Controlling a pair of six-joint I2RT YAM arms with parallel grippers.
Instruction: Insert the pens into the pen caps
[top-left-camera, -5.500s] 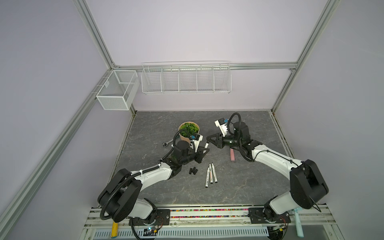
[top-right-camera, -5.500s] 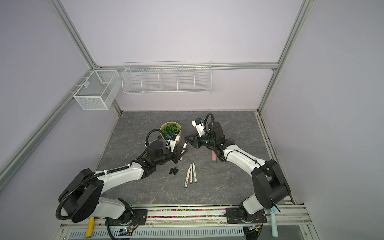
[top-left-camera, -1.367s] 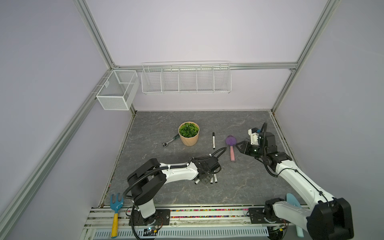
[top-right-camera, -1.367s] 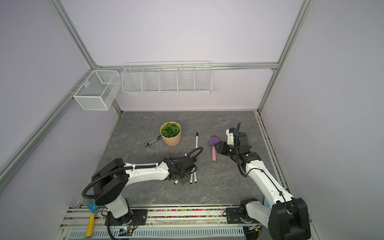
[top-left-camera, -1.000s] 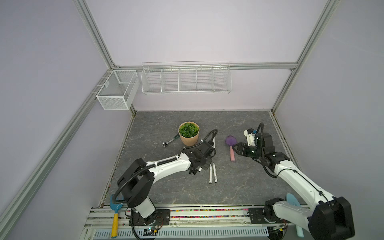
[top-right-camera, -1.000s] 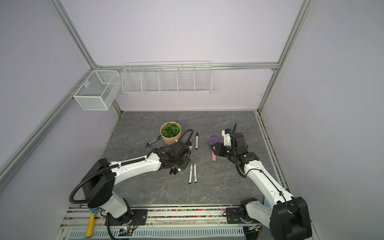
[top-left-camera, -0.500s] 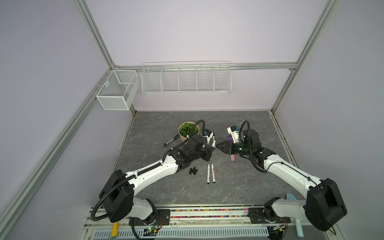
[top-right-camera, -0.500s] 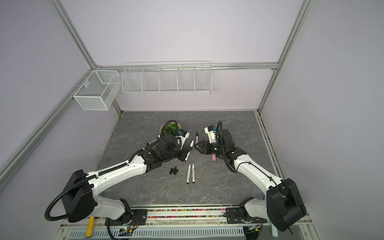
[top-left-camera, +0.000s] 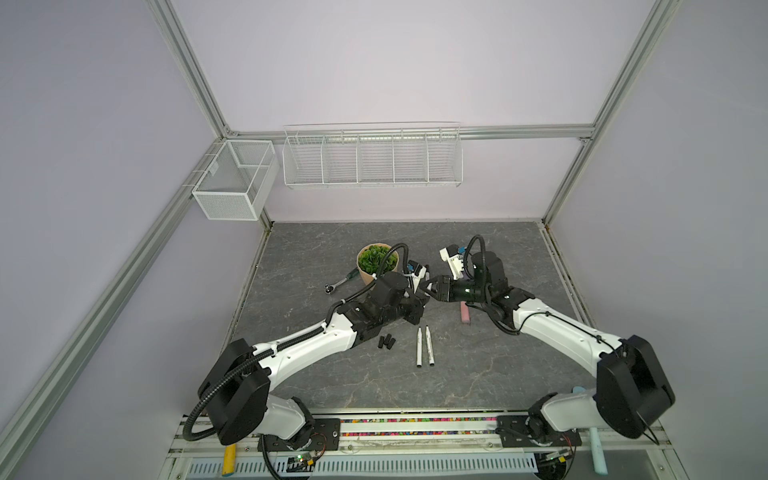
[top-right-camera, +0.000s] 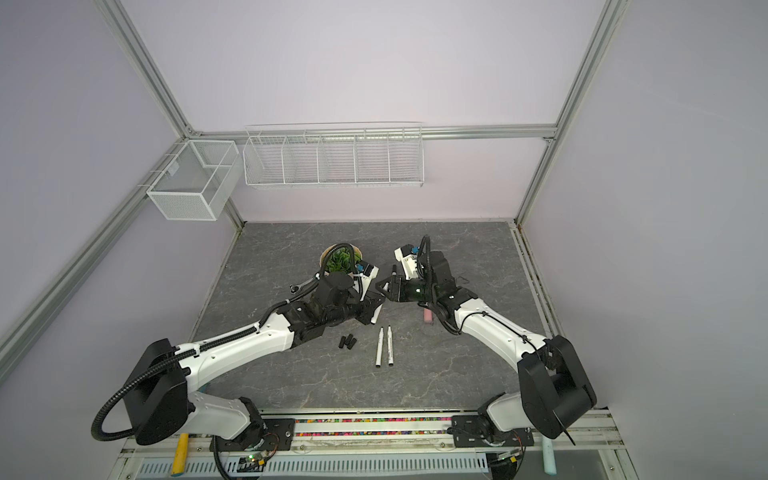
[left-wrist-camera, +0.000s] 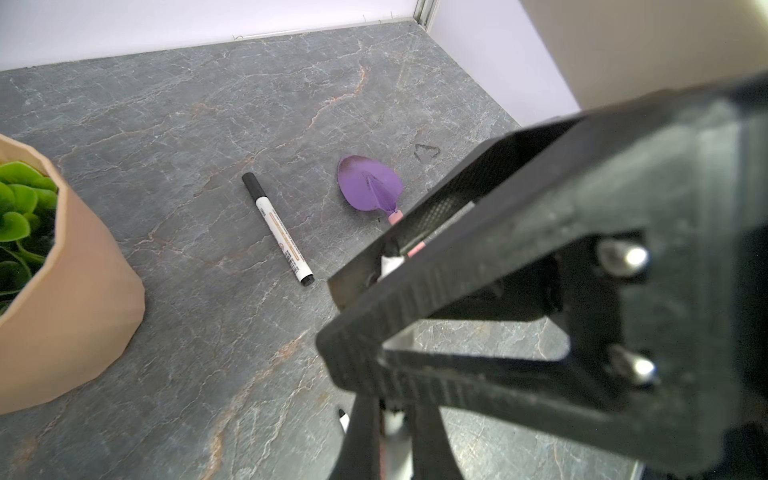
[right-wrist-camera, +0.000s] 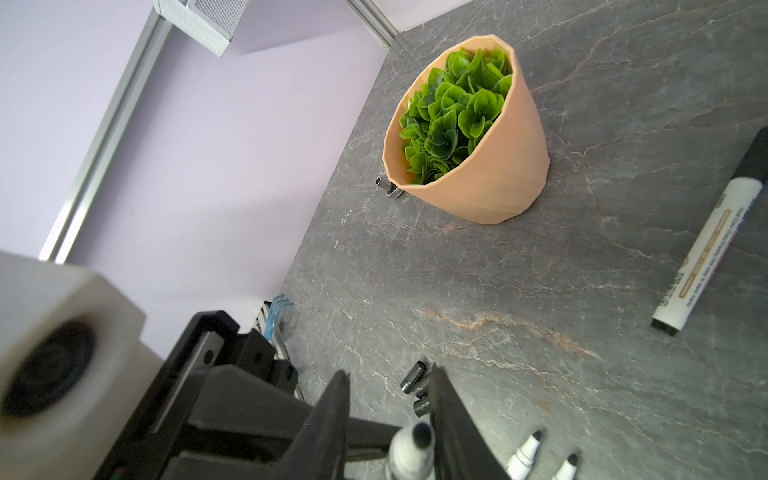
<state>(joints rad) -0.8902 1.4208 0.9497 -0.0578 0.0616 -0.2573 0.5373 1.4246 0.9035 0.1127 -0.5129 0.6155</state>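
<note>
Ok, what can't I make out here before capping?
- Right gripper, whether it grips the held pen: blurred at the right wrist view's edge; too small in both top views.
- Caps, how many: too small in a top view; partly behind a finger in the right wrist view.
- Scoop bowl: behind the right arm in both top views.
- Wrench: mostly behind the pot, right wrist view.

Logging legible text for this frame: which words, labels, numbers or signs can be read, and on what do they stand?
Nothing is sharp enough to quote.
Capped pen: gold-framed label and small lettering along the barrel, blurred.
Two uncapped pens on the table: barrel print too small to read.
Held pen: no print in view.
</note>
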